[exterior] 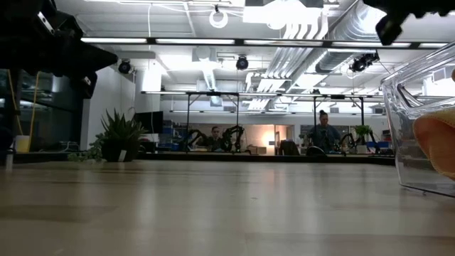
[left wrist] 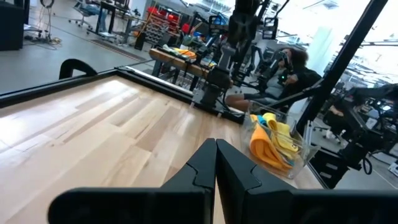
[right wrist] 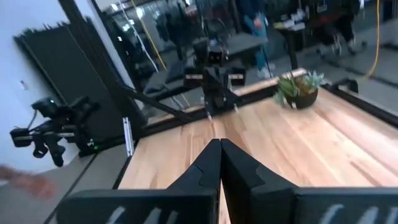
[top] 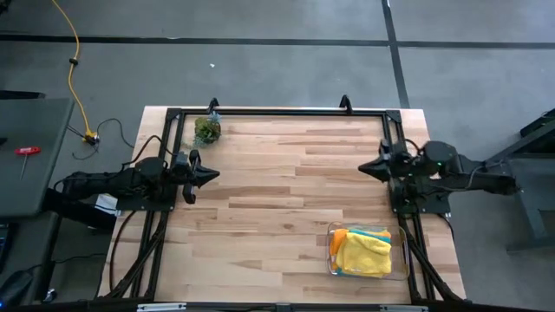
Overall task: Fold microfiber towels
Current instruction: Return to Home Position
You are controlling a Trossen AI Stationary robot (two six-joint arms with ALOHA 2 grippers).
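Note:
The microfiber towels (top: 364,252) lie bunched in a clear plastic tray (top: 331,251) near the table's front right; yellow on top, with orange and teal showing beneath. The left wrist view shows the towels (left wrist: 270,144) in the tray too. My left gripper (top: 212,173) is shut and empty at the table's left edge, pointing level toward the right. My right gripper (top: 364,168) is shut and empty at the right edge, pointing level toward the left, well behind the tray.
A small green leafy clump (top: 207,130) sits at the far left of the table. A black frame (top: 277,110) runs along the far edge and down both sides. In the low view the tray's wall (exterior: 419,128) stands close at the right; people sit in the room beyond.

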